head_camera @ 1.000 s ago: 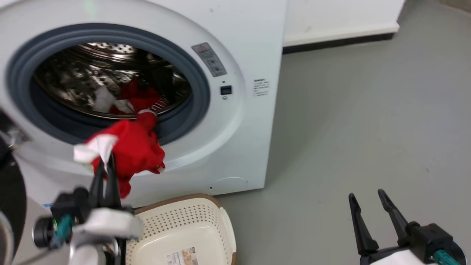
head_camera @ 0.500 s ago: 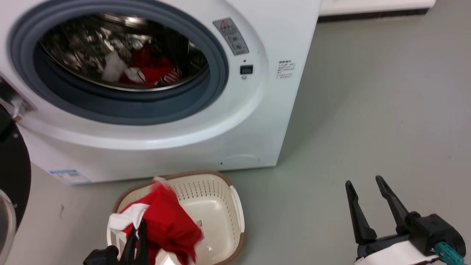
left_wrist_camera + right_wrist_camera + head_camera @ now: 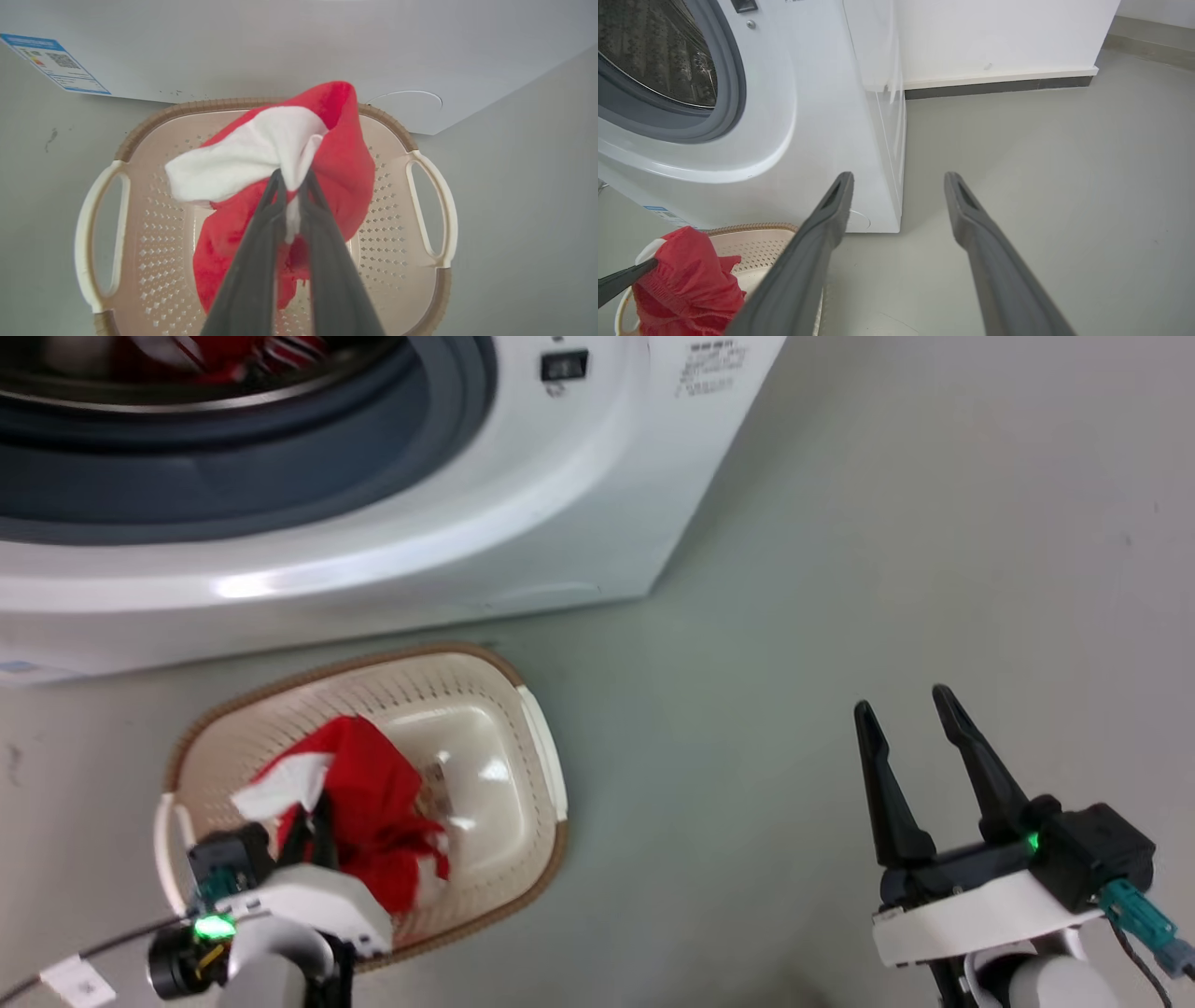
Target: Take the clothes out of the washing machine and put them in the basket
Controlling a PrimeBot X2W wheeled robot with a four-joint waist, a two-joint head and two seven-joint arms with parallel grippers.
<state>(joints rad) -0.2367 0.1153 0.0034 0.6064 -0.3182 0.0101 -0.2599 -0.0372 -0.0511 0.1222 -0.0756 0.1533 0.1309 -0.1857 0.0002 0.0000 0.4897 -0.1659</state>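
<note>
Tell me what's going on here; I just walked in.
The robot is unloading laundry. Its left gripper is shut on a red and white garment, holding it over the cream basket in front of the washing machine. Other red clothes lie inside the machine. The right gripper hangs open above the floor, holding nothing.

— Where is the basket [image 3: 537, 747]?
— On the floor [image 3: 840, 569], at the near left. It is just on the near side of the washing machine [image 3: 373, 523], which stands at the far left.
— And the shirt [image 3: 373, 793]?
— Inside the basket, in its left half. The left gripper [image 3: 316, 812] grips it from the near side, above the near rim. If the shirt touches the bottom, I cannot tell.
— Other clothes?
— More clothes [image 3: 215, 350] lie inside the washing machine, far left.
— The right gripper [image 3: 904, 705]?
— Near right, above the floor, well apart from the basket.
</note>
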